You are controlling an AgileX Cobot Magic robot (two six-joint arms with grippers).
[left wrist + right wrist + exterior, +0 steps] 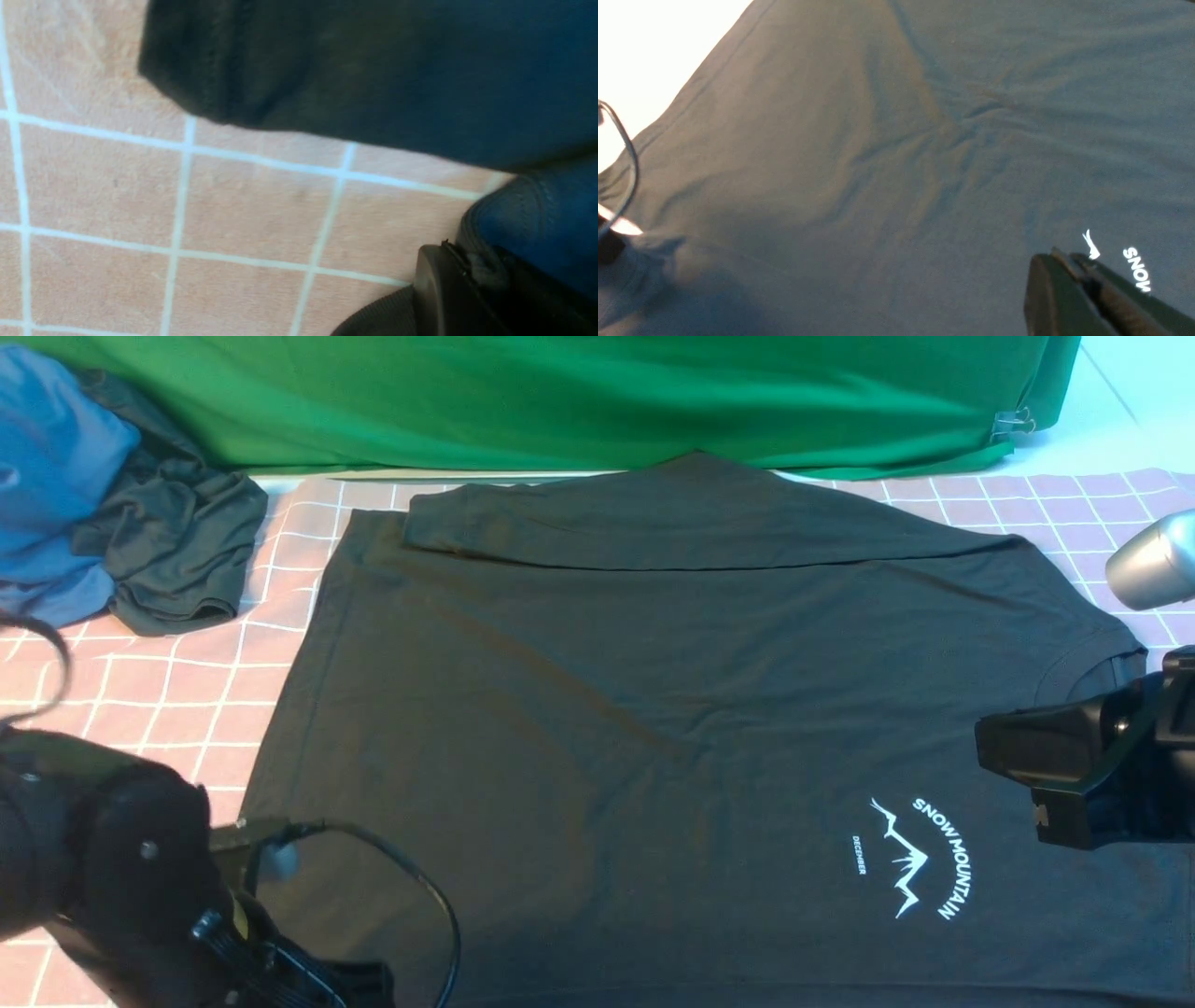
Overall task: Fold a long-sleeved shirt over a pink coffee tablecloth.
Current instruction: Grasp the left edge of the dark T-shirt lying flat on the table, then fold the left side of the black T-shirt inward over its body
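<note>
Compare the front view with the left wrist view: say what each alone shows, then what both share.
Front only: the green cloth, the bunched dark garment, the white print on the long-sleeved shirt. Left wrist only: the left hand pinching the shirt's edge. Both: the shirt lying on the pink coffee tablecloth.

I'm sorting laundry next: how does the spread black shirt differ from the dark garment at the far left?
The black shirt lies spread flat on the pink tablecloth; the dark garment sits crumpled. The shirt looks far larger and bears a white mountain print; the garment shows none. The garment is bunched against blue cloth; the shirt lies apart. Both are dark fabric.
</note>
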